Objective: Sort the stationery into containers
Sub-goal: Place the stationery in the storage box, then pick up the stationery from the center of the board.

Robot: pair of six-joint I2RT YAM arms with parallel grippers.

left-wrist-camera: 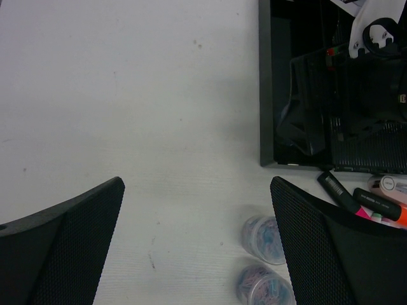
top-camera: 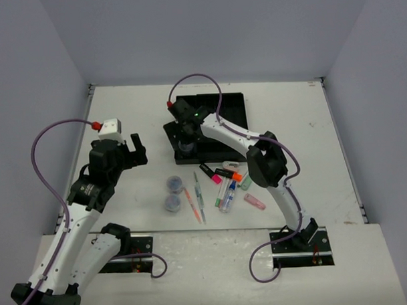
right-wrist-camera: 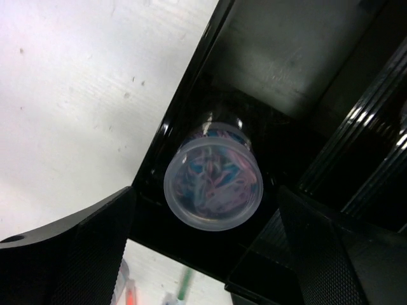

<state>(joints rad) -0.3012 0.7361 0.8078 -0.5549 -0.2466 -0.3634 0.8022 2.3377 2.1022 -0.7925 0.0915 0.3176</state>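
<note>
The black tray point(top-camera: 232, 108) lies at the table's far middle. My right gripper point(top-camera: 184, 136) hangs over its near left corner. In the right wrist view a round pot of coloured clips point(right-wrist-camera: 213, 184) stands in the tray's corner slot point(right-wrist-camera: 280, 51), and the right gripper point(right-wrist-camera: 206, 213) is open, its fingers apart from the pot on both sides. Two more pots point(top-camera: 174, 184) point(top-camera: 172, 204) stand on the table. Beside them lie thin pens point(top-camera: 200, 198), short markers point(top-camera: 229, 173) and a pink eraser point(top-camera: 255, 202). My left gripper point(top-camera: 133, 149) is open over bare table, left of the tray.
In the left wrist view the two pots point(left-wrist-camera: 264, 238) sit just inside the right finger point(left-wrist-camera: 318, 248), with the tray's left wall point(left-wrist-camera: 266, 95) beyond. White walls enclose the table on three sides.
</note>
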